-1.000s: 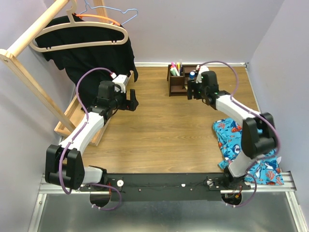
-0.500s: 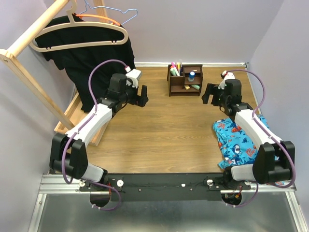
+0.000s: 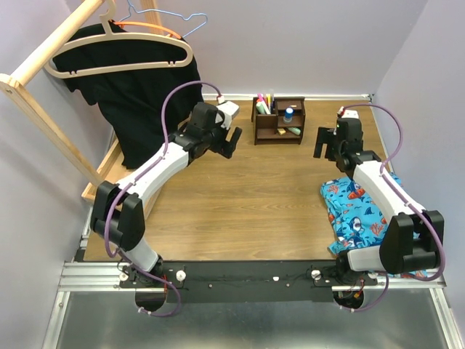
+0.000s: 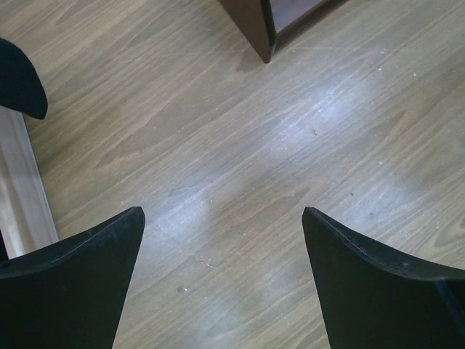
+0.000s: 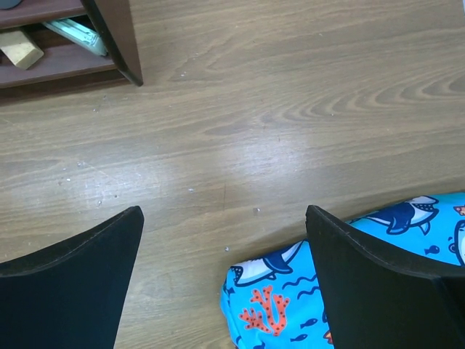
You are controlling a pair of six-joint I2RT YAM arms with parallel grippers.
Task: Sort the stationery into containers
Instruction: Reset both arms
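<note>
- Now my right pincer is well clear of the organizer; a second ago it was right up against the organizer's right side, by the blue-capped tube.
- Over the last half second that arm has barely moved, and it hangs to the right of the organizer, above the bare table.
- My left pincer has travelled the same way, from beside the black garment to just left of the organizer.
- On the right wrist view, the right pincer stands wide open with nothing between its fingers, only wood floor and the edge of the fish-print cloth below.
- On the left wrist view, the left pincer is likewise spread wide and holds nothing; one bottom corner of the organizer shows at the top of that view.
- Neither pincer touches anything.
- Pens and highlighters stand upright in the organizer's left compartment, at the far side of the table.
- The blue-capped tube stands in the organizer's upper right part.
- From the right wrist I see a pale green stick and a tan block lying on the organizer's low shelf.
</note>
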